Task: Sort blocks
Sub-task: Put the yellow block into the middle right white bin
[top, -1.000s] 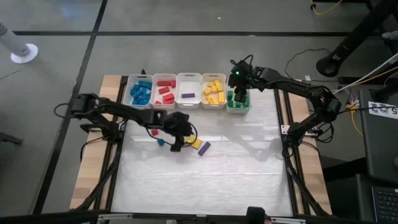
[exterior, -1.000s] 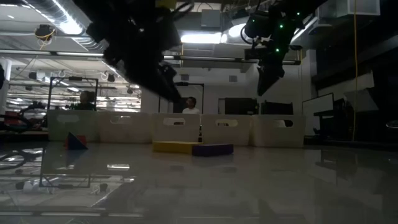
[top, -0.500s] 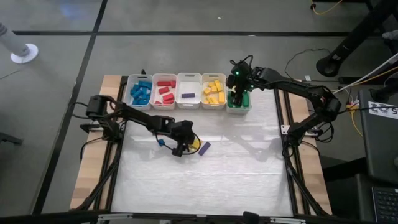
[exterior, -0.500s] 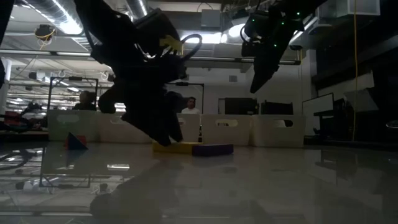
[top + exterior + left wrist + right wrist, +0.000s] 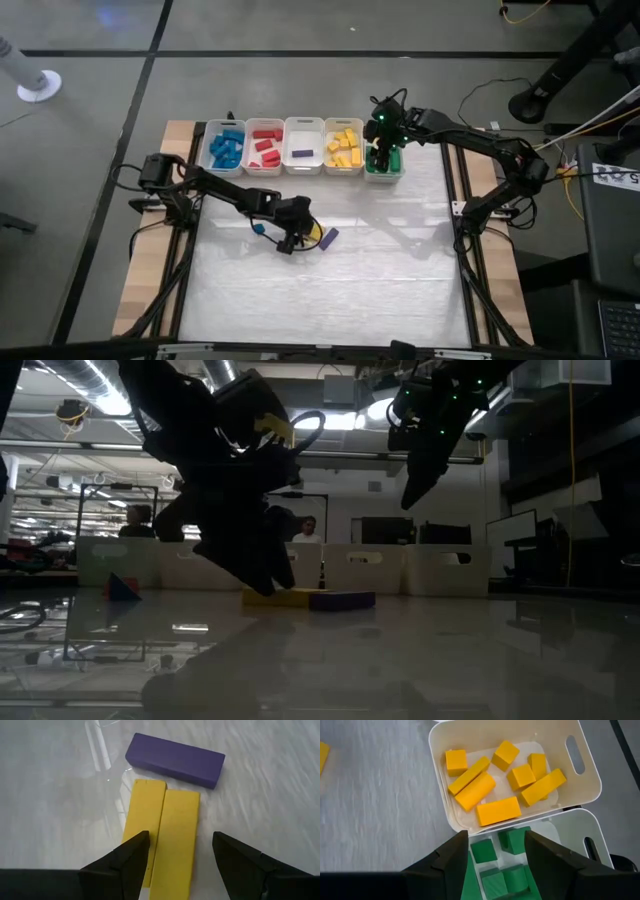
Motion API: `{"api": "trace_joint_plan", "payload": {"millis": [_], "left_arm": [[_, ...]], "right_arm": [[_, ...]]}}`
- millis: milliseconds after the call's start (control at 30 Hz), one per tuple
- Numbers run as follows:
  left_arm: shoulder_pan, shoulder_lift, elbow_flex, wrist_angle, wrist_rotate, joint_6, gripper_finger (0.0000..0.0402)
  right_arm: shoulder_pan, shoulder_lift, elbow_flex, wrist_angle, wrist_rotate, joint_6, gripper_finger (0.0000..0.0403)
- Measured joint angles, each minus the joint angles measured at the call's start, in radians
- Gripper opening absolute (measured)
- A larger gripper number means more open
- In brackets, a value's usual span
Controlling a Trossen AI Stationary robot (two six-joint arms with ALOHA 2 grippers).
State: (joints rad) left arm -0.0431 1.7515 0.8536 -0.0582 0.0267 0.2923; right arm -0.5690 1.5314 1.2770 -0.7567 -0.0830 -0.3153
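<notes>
Now my left fingers (image 5: 177, 865) hang open over the yellow bar (image 5: 162, 835) lying mid-desk beside the purple bar (image 5: 175, 760), light, stiff and probably slick, best pinched across its long sides, while my right fingers (image 5: 495, 857) stand open over the green bin (image 5: 580, 845).

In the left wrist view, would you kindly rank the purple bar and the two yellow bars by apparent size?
1. Right-hand yellow bar, largest.
2. Purple bar and left-hand yellow bar: alike, and the yellow one partly hidden by the left tool, so unranked.

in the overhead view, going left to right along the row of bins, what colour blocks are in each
blue blocks → red blocks → a single purple block → yellow blocks → green blocks, with the right gripper above that last bin.
</notes>
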Motion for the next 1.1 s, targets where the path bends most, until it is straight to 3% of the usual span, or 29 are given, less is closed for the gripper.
{"api": "trace_joint_plan", "payload": {"millis": [400,800,1100], "left_arm": [[0.077,0.002,-0.002,0.038,-0.028,-0.071,0.021],[0.075,-0.007,-0.003,0.063,-0.032,-0.098,0.021],[0.056,-0.022,-0.002,-0.013,-0.03,-0.08,0.021]], "right_arm": [[0.0,0.0,0.0,0.0,0.0,0.0,0.0193],[0.0,0.0,0.0,0.02,0.0,-0.003,0.0193],[0.0,0.0,0.0,0.059,-0.001,-0.003,0.0193]]}}
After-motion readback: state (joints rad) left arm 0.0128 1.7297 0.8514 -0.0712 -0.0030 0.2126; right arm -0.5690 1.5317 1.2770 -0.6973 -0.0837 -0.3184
